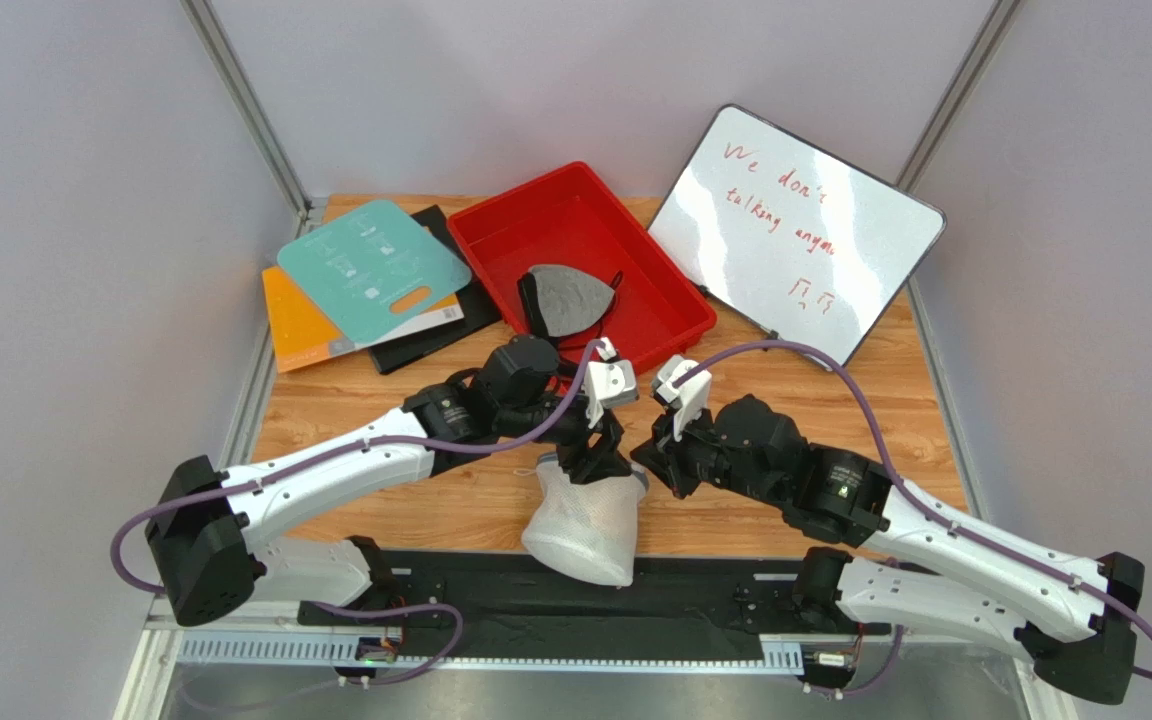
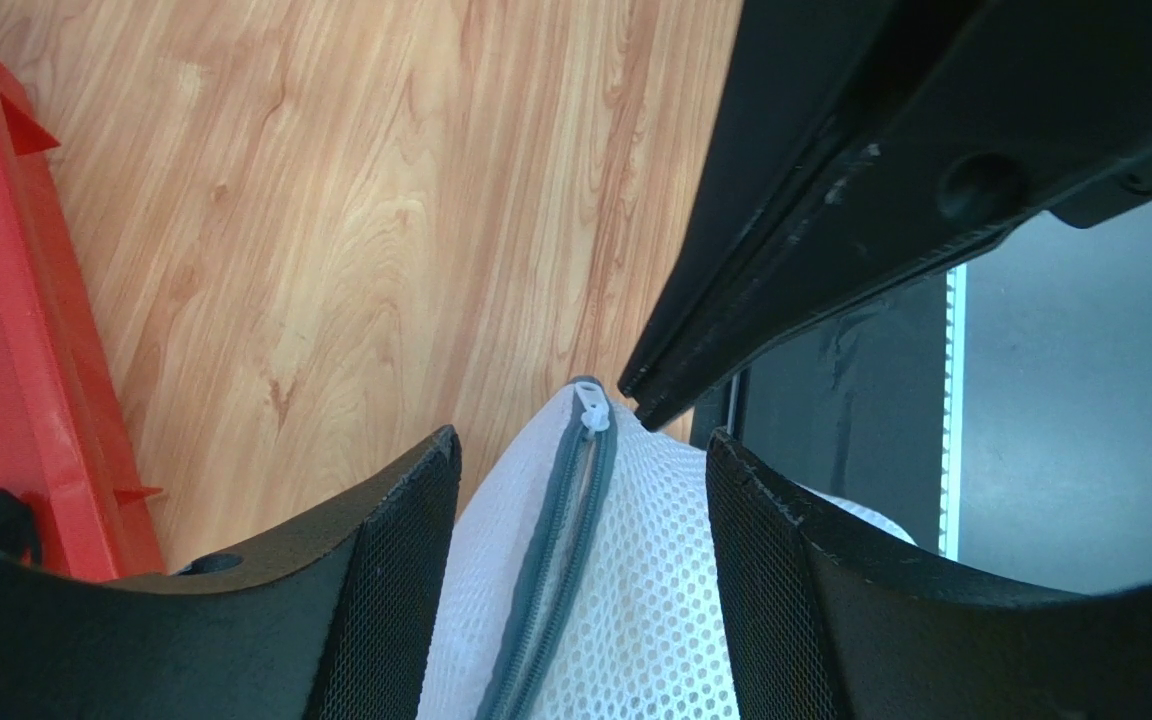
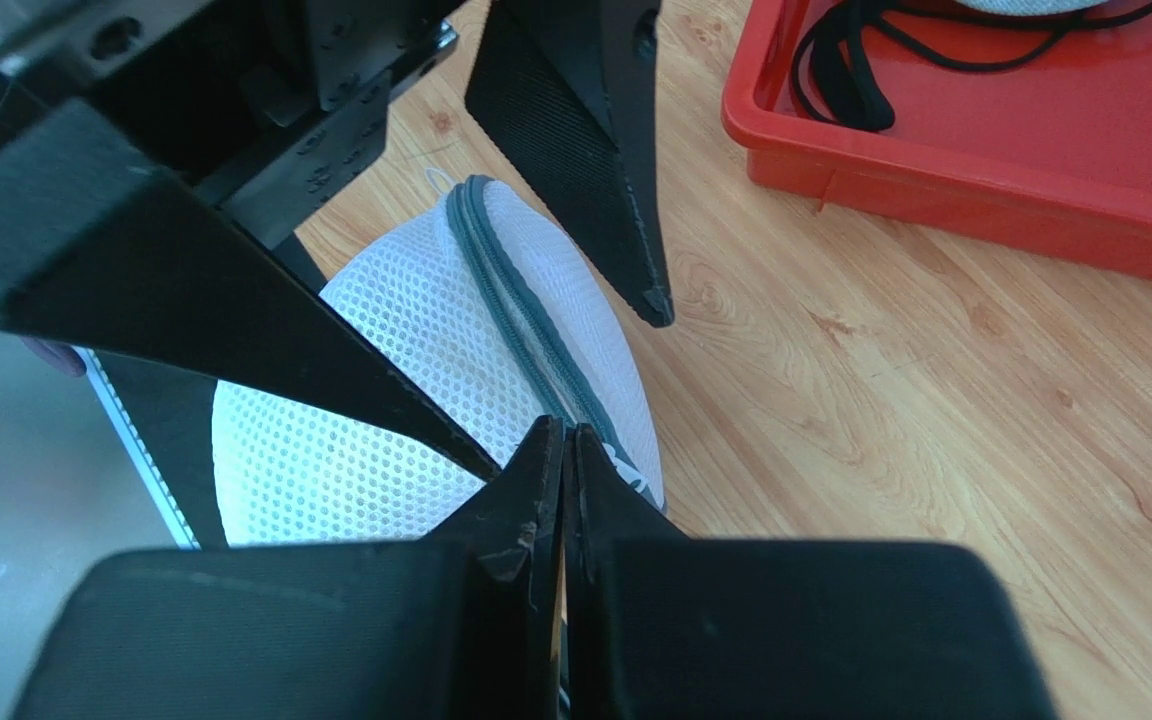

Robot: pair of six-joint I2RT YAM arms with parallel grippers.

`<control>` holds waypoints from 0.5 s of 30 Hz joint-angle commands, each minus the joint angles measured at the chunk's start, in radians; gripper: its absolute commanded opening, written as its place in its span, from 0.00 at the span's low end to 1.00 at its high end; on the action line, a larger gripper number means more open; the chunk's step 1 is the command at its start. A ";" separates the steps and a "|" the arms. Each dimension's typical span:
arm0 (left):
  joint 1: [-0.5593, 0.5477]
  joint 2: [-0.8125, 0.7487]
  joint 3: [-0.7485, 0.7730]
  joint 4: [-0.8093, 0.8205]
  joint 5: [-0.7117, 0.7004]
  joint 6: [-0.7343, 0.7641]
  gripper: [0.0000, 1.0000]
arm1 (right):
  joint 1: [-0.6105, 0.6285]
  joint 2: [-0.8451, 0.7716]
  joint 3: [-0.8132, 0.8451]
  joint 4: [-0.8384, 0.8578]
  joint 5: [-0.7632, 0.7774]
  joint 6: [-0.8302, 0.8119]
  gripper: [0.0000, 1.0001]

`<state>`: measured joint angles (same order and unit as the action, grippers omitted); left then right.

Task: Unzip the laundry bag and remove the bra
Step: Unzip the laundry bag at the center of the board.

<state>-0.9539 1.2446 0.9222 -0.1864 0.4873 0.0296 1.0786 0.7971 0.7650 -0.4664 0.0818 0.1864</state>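
The laundry bag [image 1: 587,522], a round white mesh pouch with a grey zipper band [image 2: 560,555], stands in a peak at the table's near edge. My left gripper [image 2: 582,450] is open, one finger on each side of the bag [image 2: 642,600] and the zipper between them. My right gripper [image 3: 564,432] is shut, its tips meeting at the zipper's end on the bag [image 3: 372,390], right beside the white zipper pull [image 2: 588,405]. In the top view, both grippers meet above the bag, the left [image 1: 593,458] and the right [image 1: 654,458]. The bra is in view.
A red tray [image 1: 657,270] behind the grippers holds a grey bra with black straps [image 1: 564,297]. A whiteboard [image 1: 800,225] leans at the back right. Teal, orange and black boards [image 1: 372,267] lie at the back left. A black mat [image 1: 507,600] lines the near edge.
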 commanded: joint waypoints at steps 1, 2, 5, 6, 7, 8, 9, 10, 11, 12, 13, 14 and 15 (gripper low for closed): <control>0.000 0.022 0.004 0.074 0.051 -0.007 0.67 | 0.006 -0.021 0.023 0.015 -0.005 0.008 0.00; 0.000 0.024 -0.002 0.082 0.054 -0.008 0.67 | 0.006 -0.024 0.017 0.014 0.006 0.010 0.00; 0.000 0.032 -0.023 0.099 0.063 -0.016 0.67 | 0.006 -0.041 -0.013 0.018 0.016 0.022 0.00; 0.000 0.039 -0.029 0.097 0.068 -0.017 0.67 | 0.006 -0.045 -0.021 0.020 0.019 0.028 0.00; 0.000 0.044 -0.031 0.094 0.069 -0.017 0.67 | 0.006 -0.053 -0.026 0.020 0.022 0.033 0.00; 0.000 0.047 -0.034 0.093 0.071 -0.016 0.67 | 0.006 -0.058 -0.035 0.021 0.027 0.035 0.00; 0.000 0.053 -0.042 0.090 0.074 -0.017 0.67 | 0.006 -0.064 -0.038 0.021 0.029 0.036 0.00; 0.000 0.056 -0.045 0.088 0.074 -0.017 0.67 | 0.006 -0.065 -0.041 0.020 0.032 0.036 0.00; 0.000 0.056 -0.051 0.090 0.073 -0.017 0.67 | 0.007 -0.068 -0.044 0.021 0.036 0.036 0.00; 0.000 0.056 -0.063 0.091 0.071 -0.017 0.67 | 0.006 -0.070 -0.046 0.021 0.038 0.036 0.00; 0.000 0.056 -0.066 0.093 0.068 -0.019 0.67 | 0.006 -0.070 -0.046 0.021 0.038 0.038 0.00; 0.000 0.056 -0.071 0.094 0.071 -0.020 0.67 | 0.006 -0.072 -0.046 0.023 0.038 0.036 0.00; -0.002 0.058 -0.077 0.094 0.068 -0.020 0.67 | 0.006 -0.068 -0.046 0.025 0.039 0.036 0.00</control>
<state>-0.9539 1.2995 0.8642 -0.1299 0.5266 0.0158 1.0790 0.7422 0.7223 -0.4740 0.0998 0.2131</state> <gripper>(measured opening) 0.673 0.004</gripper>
